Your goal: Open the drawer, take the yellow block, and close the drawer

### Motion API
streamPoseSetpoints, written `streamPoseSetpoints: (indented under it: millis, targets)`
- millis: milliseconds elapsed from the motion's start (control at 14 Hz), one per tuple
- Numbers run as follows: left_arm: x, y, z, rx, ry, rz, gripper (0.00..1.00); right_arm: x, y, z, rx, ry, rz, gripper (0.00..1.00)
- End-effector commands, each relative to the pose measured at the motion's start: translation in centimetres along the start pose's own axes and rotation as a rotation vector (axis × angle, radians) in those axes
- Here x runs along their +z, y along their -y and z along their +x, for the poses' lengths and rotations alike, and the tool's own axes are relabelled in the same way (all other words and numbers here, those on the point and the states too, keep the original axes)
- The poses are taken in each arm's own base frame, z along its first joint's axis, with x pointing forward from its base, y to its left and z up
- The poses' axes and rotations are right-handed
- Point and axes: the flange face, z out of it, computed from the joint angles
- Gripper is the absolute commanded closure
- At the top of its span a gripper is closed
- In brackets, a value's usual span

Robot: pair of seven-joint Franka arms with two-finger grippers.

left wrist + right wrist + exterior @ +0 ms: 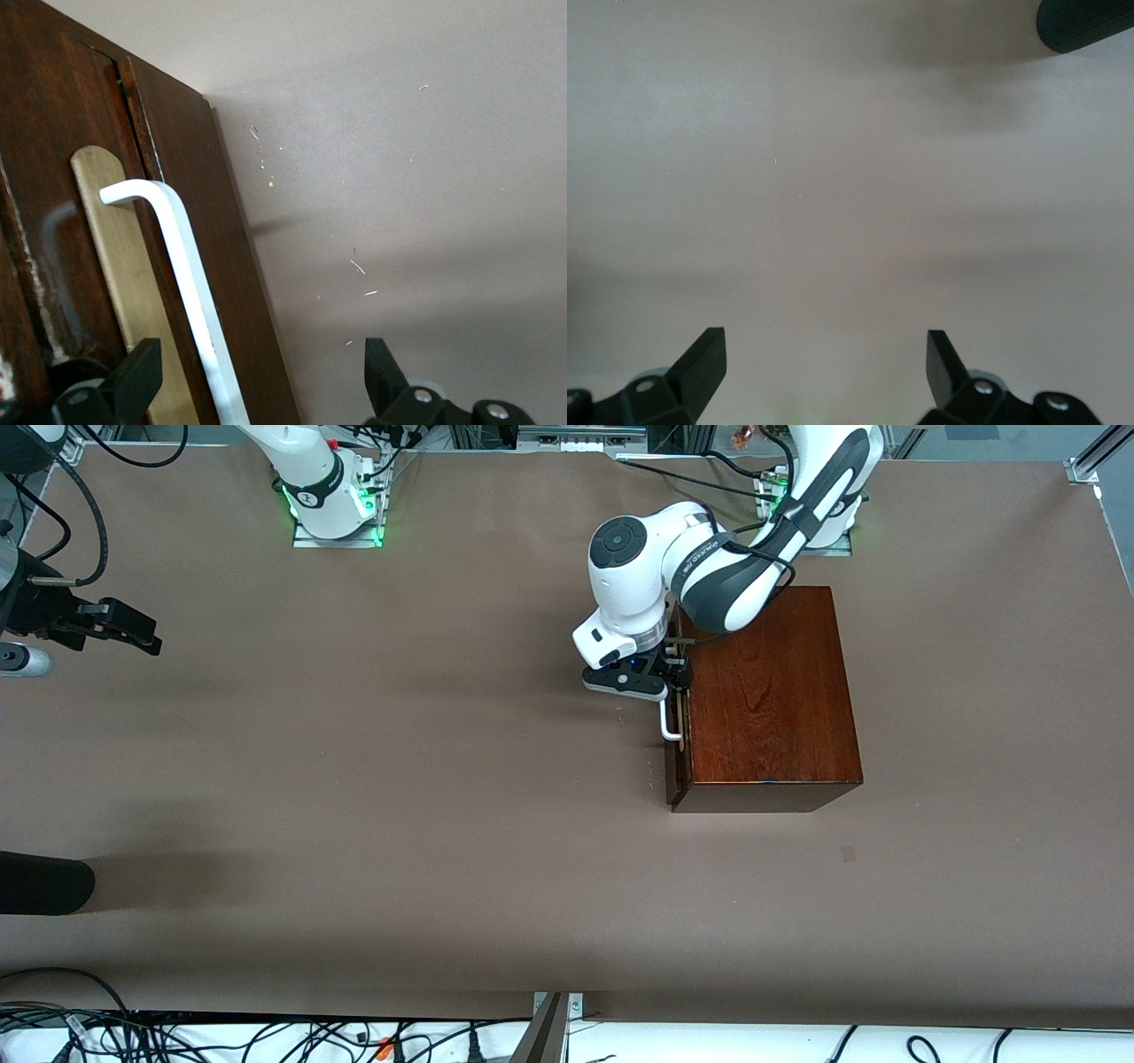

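The dark mahogany box (771,700) stands toward the left arm's end of the table. Its drawer (675,771) looks pushed in, with the white bar handle (671,722) on its front. My left gripper (678,677) is at that handle. In the left wrist view the handle (186,266) runs between the open fingers of the left gripper (261,354), in front of the drawer front (226,257), and nothing is clamped. My right gripper (146,638) waits open over bare table at the right arm's end, and the right wrist view shows the right gripper (824,345) with nothing between its fingers. The yellow block is hidden.
A black rounded object (44,881) juts in over the table edge at the right arm's end, nearer the front camera; the same black rounded object (1085,22) shows in the right wrist view. Brown table (399,779) stretches between the arms.
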Motion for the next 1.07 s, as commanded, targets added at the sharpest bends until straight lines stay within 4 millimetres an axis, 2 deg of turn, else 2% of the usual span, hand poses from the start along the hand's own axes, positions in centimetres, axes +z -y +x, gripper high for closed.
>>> streamPoseSetpoints:
  millis: [0,573,1003]
  targets:
    - [2.4,0.0,-0.1,-0.002,-0.003,0.029,0.00,-0.7,-0.1,-0.5,-0.004,-0.006,0.006,0.00]
    - [2.2,-0.5,-0.5,-0.012,-0.004,0.037,0.00,-0.8,-0.1,-0.5,-0.004,-0.007,0.006,0.00]
    - [1.6,-1.4,-1.8,0.000,0.014,0.076,0.00,-0.7,-0.1,-0.5,-0.004,-0.006,0.006,0.00]
